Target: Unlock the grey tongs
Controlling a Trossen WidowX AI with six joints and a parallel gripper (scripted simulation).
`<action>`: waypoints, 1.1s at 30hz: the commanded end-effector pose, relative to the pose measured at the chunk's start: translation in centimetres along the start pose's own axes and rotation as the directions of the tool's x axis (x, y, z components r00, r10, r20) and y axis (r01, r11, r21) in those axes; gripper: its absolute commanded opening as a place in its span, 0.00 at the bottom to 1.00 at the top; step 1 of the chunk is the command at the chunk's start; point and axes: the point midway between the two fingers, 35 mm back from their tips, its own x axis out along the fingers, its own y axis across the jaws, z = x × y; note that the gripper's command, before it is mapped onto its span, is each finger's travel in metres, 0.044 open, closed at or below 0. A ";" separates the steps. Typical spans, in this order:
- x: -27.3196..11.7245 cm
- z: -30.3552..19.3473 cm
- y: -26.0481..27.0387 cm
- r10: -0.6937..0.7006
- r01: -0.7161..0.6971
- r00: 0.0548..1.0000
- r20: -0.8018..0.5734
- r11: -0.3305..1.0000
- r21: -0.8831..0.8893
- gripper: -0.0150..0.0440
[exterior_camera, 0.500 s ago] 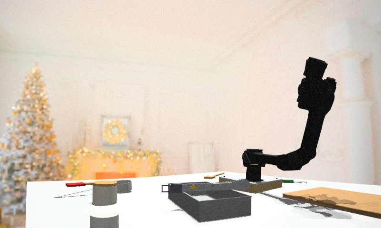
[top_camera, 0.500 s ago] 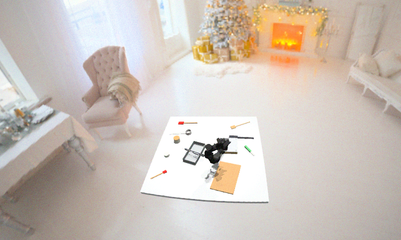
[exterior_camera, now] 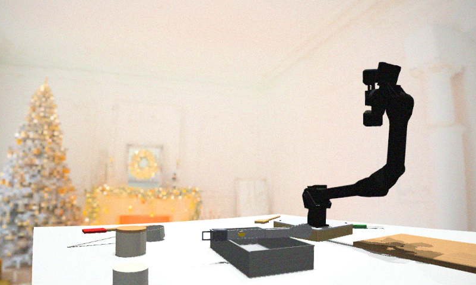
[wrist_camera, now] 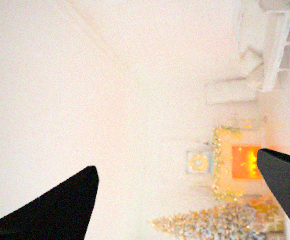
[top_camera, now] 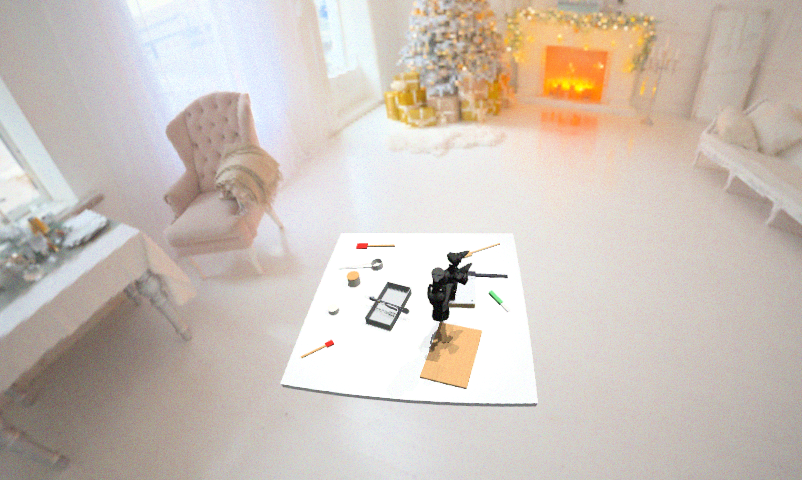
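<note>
White and square, the surface [top_camera: 393, 362] sits on the pale floor of a bright living room, with a decorated tree [top_camera: 450, 41] and a lit fireplace [top_camera: 575, 72] at the far wall and a pink armchair [top_camera: 218, 178] off to one side. Near the middle of the surface stands the dark roasting tin [exterior_camera: 265, 256], and the grey tongs [exterior_camera: 269, 231] lie across its rim, arms together, untouched. Beside the tin, toward the near edge in the top view, lies the wooden board [top_camera: 451, 355], bare apart from the arm's shadow. The black arm [exterior_camera: 392, 155] rises from its base [exterior_camera: 316, 206] and bends upward, carrying the hand [exterior_camera: 373, 98] high above everything on the surface, well apart from the tongs. In the wrist view the two dark fingers stand far apart with only the room showing between them, so the hand is released and grasps nothing. Around the tin are two red-headed spatulas [top_camera: 374, 245], a lidded grey canister [exterior_camera: 130, 241], a small white-topped jar [exterior_camera: 130, 273], a metal measuring cup [top_camera: 375, 263] and a green-handled tool [top_camera: 497, 299].
</note>
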 end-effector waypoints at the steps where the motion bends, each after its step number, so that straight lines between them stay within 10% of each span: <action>1: 2.6 -2.6 0.0 -0.038 0.029 0.991 -0.131 0.997 -0.076 1.00; 19: 11.7 -18.2 -1.4 -0.264 -0.024 0.689 -0.675 0.922 -0.386 1.00; 33: 4.8 -37.5 -4.9 -0.494 -0.419 0.051 -0.868 0.778 -0.468 1.00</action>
